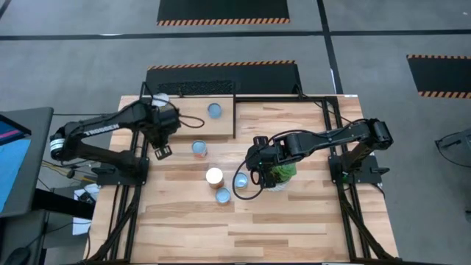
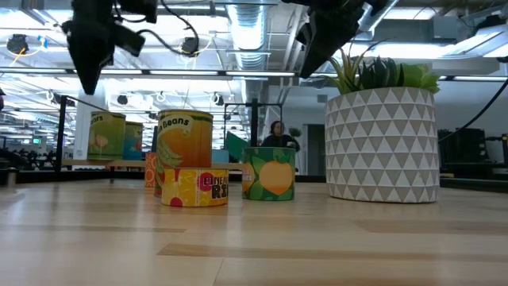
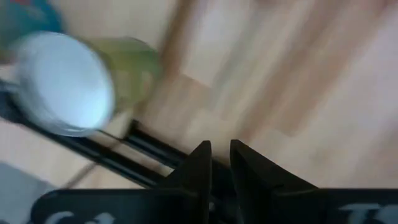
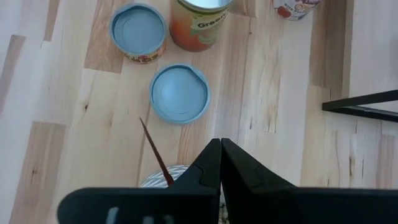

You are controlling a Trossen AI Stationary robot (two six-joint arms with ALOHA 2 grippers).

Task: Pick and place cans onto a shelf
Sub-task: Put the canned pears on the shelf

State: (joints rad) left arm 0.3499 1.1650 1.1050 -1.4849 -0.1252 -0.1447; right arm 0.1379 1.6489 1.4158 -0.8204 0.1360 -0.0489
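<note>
The shelf, light wood framed by black bars, stands at the table's far left. One blue-topped can stands on it. Beside the shelf's black bar stands a pale-topped, green-labelled can. Several cans stand on the table at mid-table: a small one, a tall orange one, and two blue-topped ones. My left gripper hangs fingers down by the shelf's near edge, narrowly open and empty. My right gripper hovers shut and empty over the plant's edge.
A green plant in a white patterned pot stands right of the loose cans, under my right arm. The table's near half is bare planks. A monitor stands off the table's left.
</note>
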